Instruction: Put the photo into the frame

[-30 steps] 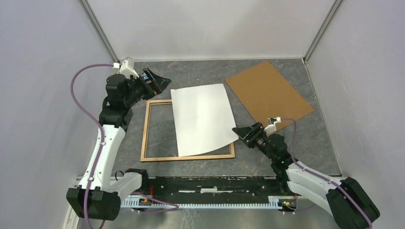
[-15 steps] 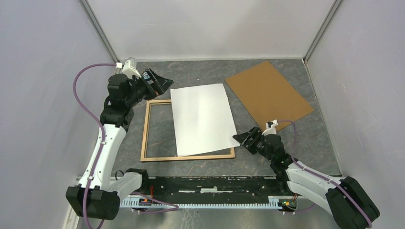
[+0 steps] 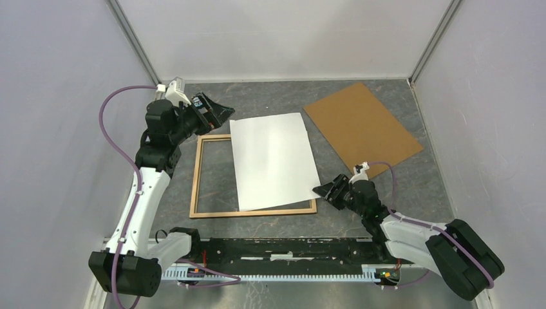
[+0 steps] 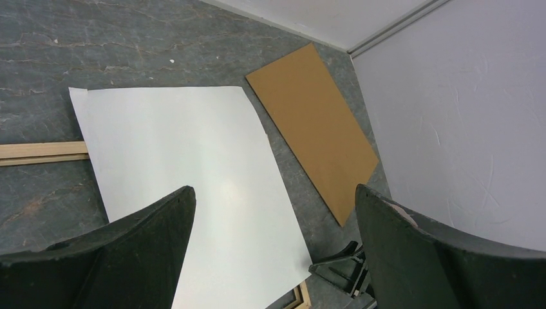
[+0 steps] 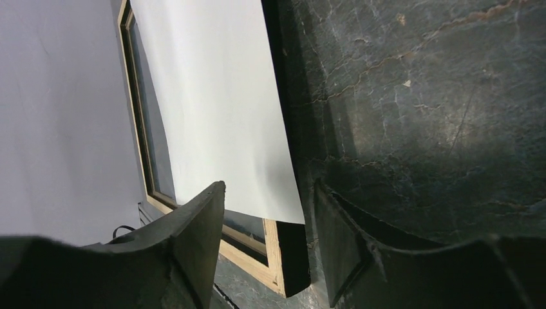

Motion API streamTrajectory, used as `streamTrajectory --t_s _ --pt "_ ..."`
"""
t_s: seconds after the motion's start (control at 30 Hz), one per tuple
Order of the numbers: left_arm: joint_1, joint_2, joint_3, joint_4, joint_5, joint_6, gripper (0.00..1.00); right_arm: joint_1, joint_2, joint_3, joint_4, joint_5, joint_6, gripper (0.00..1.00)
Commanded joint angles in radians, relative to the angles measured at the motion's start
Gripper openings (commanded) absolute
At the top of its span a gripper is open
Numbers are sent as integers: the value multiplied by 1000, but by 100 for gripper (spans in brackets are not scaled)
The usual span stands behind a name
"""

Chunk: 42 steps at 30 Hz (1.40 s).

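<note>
Over table, top view: large thin white paper sheet [image 3: 275, 161] lies plain side up, skewed across light brown wooden rectangular frame [image 3: 196, 180]. Sheet covers frame's right part and overhangs far rail. Flat brown cardboard board [image 3: 362, 125] lies apart at far right on dark grey marbled table [image 3: 270, 96]. By sheet's far-left corner hovers left gripper [image 3: 217, 111]; low beside near-right corner sits right gripper [image 3: 322, 191].

Left wrist view: jaws spread wide, nothing between, sheet below.

Right wrist view: jaws apart, sheet corner and frame corner showing in gap; contact unclear.
</note>
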<state>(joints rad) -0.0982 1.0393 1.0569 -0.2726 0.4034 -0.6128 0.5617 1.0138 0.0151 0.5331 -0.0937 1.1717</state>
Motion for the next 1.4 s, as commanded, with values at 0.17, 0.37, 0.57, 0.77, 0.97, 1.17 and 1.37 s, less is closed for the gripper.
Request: streamTrajectory --t_s 0.17,0.37,0.57,0.77,0.97,1.17,1.37 --pt "-8 2 3 51 31 -32 98 -3 91 -45 102 6 1 36" --pt "-12 10 3 51 39 -33 98 -75 -15 -7 -11 7 -124 1" --pt "-23 18 2 50 31 -30 98 -288 69 343 -553 -205 -704 0" --pt "-29 19 2 53 46 -39 98 -438 300 628 -972 -244 -1097 0" --pt "-41 24 0 56 43 -36 98 -431 438 835 -1030 36 -1203 0" --pt "-58 16 -6 57 19 -24 98 -425 547 965 -1044 85 -1200 43" --pt "-60 22 -2 57 33 -28 98 -425 435 861 -949 167 -1112 73"
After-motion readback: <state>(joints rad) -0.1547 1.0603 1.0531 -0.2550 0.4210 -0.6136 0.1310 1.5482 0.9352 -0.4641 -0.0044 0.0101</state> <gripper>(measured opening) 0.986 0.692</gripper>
